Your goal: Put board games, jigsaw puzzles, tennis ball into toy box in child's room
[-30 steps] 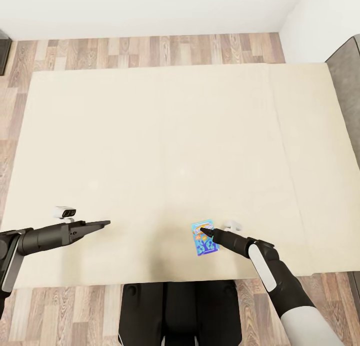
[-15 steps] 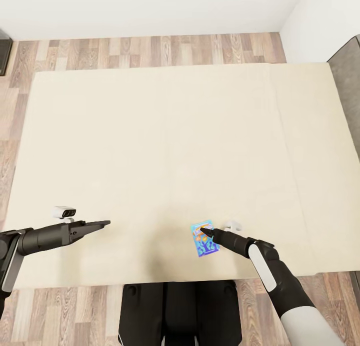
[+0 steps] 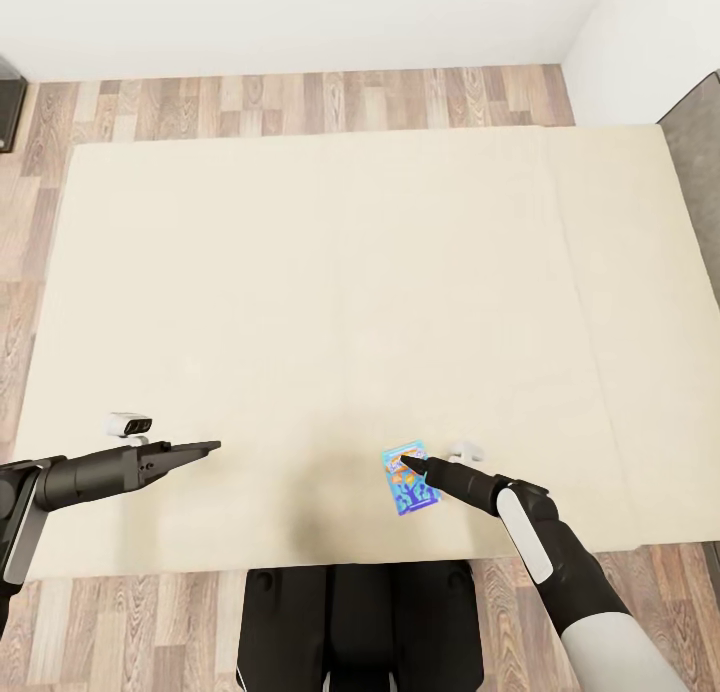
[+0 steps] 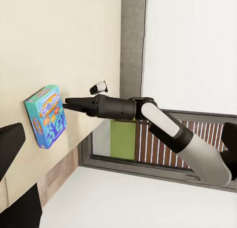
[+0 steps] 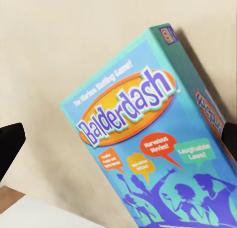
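Note:
One board game (image 3: 408, 480), a light blue box with purple lettering, lies flat on the beige bed (image 3: 340, 272) near its front edge. My right gripper (image 3: 404, 461) hovers just over the box's far end, open, with its fingertips (image 5: 11, 141) wide apart either side of the box (image 5: 148, 139). From the left wrist view the right gripper (image 4: 66, 103) points at the same box (image 4: 46, 115) without holding it. My left gripper (image 3: 208, 447) floats over bare mattress at the front left, open and empty.
Wood-plank floor (image 3: 300, 97) runs between the far side of the bed and the white wall. A grey headboard (image 3: 700, 142) borders the bed at the right. A dark cabinet corner (image 3: 6, 102) shows at the far left. My base (image 3: 350, 622) stands against the bed's front edge.
The whole picture has drifted slightly, so the camera moved. Both arms and the board game keep their places.

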